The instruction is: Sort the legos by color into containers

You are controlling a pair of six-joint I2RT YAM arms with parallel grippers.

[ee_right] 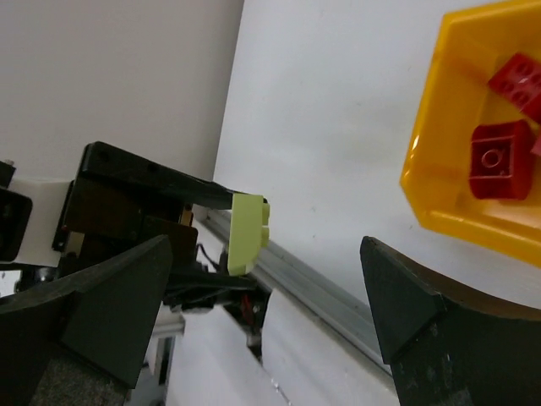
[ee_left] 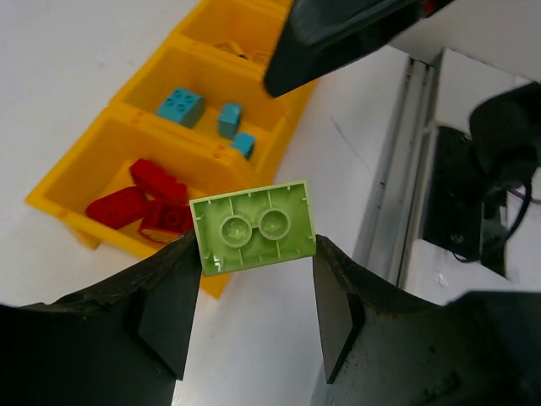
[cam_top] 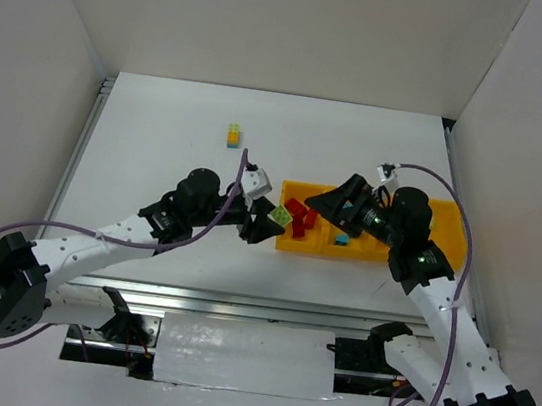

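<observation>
Sorting is judged partly done. Red bricks [ee_left: 139, 203] are gathered in the end compartment of the tray [ee_left: 72, 222] and 3 teal bricks [ee_left: 181, 106] in the next. The far compartments cannot be read clearly. A multicoloured clump [cam_top: 233, 135] is left on the table [cam_top: 159, 137], well apart from the tray.

A pale green brick [ee_left: 254, 227] is clamped by its short ends in the left gripper [ee_left: 256, 254], held aloft just beside the red end. Its long axis runs finger to finger, slightly tilted, with the hollow underside turned toward the wrist camera and the studs away. The right gripper [cam_top: 324, 198] is spread wide – nothing is held.
</observation>
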